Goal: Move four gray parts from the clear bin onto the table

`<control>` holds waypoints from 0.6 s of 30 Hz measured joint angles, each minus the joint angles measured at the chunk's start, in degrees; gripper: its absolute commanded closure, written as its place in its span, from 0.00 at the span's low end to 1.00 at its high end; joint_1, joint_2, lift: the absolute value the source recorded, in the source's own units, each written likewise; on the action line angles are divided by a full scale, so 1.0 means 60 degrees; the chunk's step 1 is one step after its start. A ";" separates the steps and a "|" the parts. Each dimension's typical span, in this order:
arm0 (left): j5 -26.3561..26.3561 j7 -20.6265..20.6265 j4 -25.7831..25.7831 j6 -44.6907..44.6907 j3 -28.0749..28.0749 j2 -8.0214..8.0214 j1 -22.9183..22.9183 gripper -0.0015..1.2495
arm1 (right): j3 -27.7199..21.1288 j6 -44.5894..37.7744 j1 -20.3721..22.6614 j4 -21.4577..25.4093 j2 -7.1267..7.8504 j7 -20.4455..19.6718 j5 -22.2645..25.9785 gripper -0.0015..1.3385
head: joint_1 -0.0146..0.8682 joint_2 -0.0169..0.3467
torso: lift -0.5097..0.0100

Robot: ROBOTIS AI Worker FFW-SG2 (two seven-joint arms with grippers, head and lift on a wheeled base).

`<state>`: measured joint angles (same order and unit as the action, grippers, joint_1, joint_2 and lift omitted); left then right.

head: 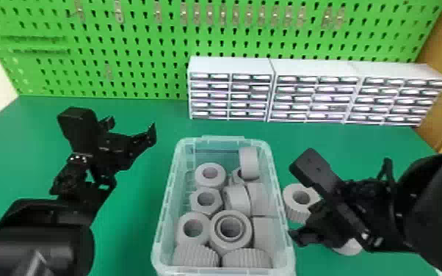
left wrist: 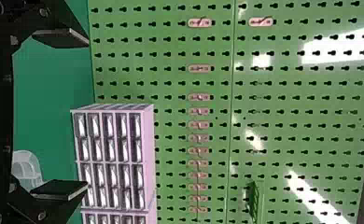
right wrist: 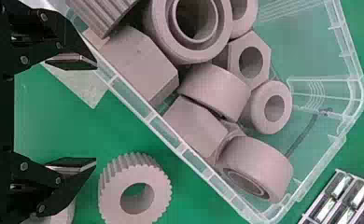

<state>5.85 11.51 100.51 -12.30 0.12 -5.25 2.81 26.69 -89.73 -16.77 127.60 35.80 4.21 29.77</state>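
The clear bin (head: 160, 220) stands mid-table, holding several gray parts such as a ringed one (head: 230, 228) and a hex one (head: 205, 200). Right of it my right gripper (head: 295, 200) hangs over the table beside the bin's wall; in the right wrist view this gripper (right wrist: 96, 114) is open, nothing between its fingers. A ribbed gray part (head: 299, 200) lies on the table just outside the bin, partly behind that gripper. Another gray part (head: 348, 247) is mostly hidden under the right arm. Left of the bin, my left gripper (head: 132, 128) is parked in the air, open and empty in the left wrist view (left wrist: 87, 114).
White drawer cabinets (head: 229, 91) line the back right of the green table (head: 132, 227), in front of a green pegboard (head: 121, 47). The bin's right wall (head: 284, 224) rises close to the right gripper.
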 measured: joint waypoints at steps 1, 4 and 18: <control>0.0016 0.0000 -0.0006 0.0000 -0.0021 -0.0001 0.0000 0.16 | 0.0016 0.0000 -0.0017 -0.0004 0.0028 0.0000 0.0046 0.39 | 0.79 0.12 | 0.89; 0.0064 0.0000 -0.0022 0.0000 -0.0077 -0.0003 0.0005 0.17 | 0.0046 0.0000 -0.0039 -0.0015 0.0077 0.0000 0.0119 0.39 | 0.79 0.12 | 0.89; 0.0124 0.0045 -0.0109 0.0000 -0.0170 -0.0004 0.0100 0.17 | 0.0426 0.0000 -0.0272 -0.0082 0.0271 0.0000 0.0316 0.39 | 0.79 0.12 | 0.89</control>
<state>6.59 11.78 99.86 -12.30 -0.90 -5.27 3.41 29.24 -89.73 -18.40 127.11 37.42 4.21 31.67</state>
